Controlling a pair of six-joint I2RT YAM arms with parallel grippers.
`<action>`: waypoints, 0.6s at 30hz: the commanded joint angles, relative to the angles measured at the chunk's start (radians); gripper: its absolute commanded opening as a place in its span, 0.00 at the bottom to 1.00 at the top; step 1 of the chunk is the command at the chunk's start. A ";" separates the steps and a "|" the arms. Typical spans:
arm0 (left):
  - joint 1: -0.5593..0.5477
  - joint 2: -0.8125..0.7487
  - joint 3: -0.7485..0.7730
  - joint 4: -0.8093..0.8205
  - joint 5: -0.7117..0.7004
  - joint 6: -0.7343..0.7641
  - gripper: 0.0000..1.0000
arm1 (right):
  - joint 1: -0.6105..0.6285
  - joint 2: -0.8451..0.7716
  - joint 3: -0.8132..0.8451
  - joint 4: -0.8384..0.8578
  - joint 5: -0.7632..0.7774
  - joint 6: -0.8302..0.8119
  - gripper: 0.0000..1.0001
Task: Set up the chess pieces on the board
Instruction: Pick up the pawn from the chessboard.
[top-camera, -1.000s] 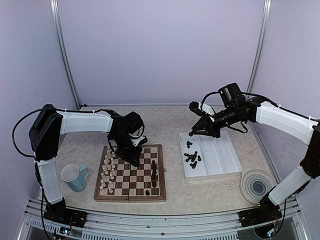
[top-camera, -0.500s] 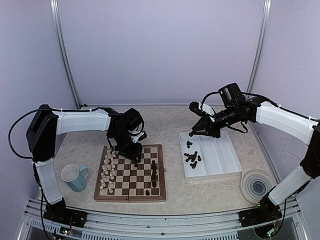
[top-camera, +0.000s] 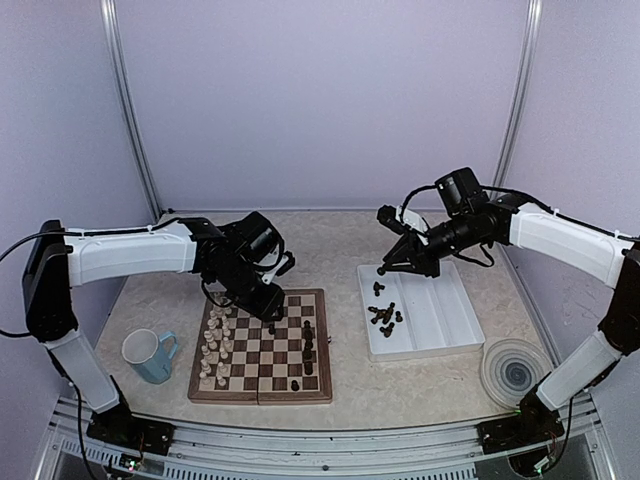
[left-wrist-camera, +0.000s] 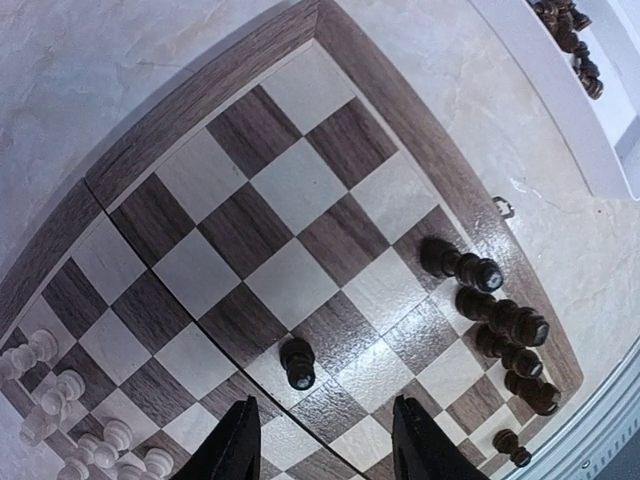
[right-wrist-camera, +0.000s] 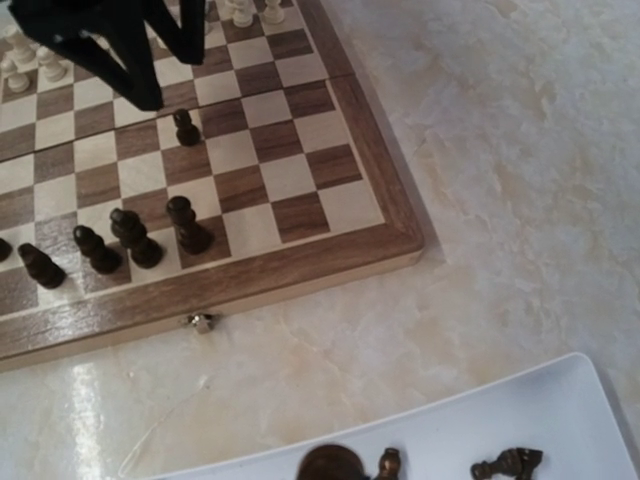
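Hovering above the board (top-camera: 260, 397), your left gripper (left-wrist-camera: 322, 410) stands spread, with one dark pawn (left-wrist-camera: 297, 362) upright just beside its fingertips. Your right gripper (top-camera: 383, 268) hangs over the tray (top-camera: 440, 300) of chess pieces (top-camera: 383, 315); it is nearly closed.

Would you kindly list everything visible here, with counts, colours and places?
chessboard: one, brown and beige checks, centre-left.
tray: one, white, right of chessboard.
dark chess pieces: at least six, chessboard's right side.
loose dark pieces: several, in the tray.
cream-white chess pieces: many, chessboard's left side.
mug: one, light blue, left of chessboard.
ridged disc: one, pale, beside tray's near right corner.
table: one, marbled beige.
left hand: black, open, above a lone dark pawn.
right hand: black, above tray's far left corner, nearly closed.
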 joint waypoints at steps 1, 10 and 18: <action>-0.015 0.031 -0.010 0.008 -0.085 -0.012 0.47 | -0.006 0.011 0.023 -0.003 -0.019 0.000 0.14; -0.015 0.091 -0.003 0.019 -0.076 -0.006 0.39 | -0.006 0.001 0.009 0.002 -0.008 -0.002 0.14; -0.014 0.118 -0.005 0.017 -0.058 -0.006 0.32 | -0.006 0.005 0.006 0.006 -0.010 -0.001 0.13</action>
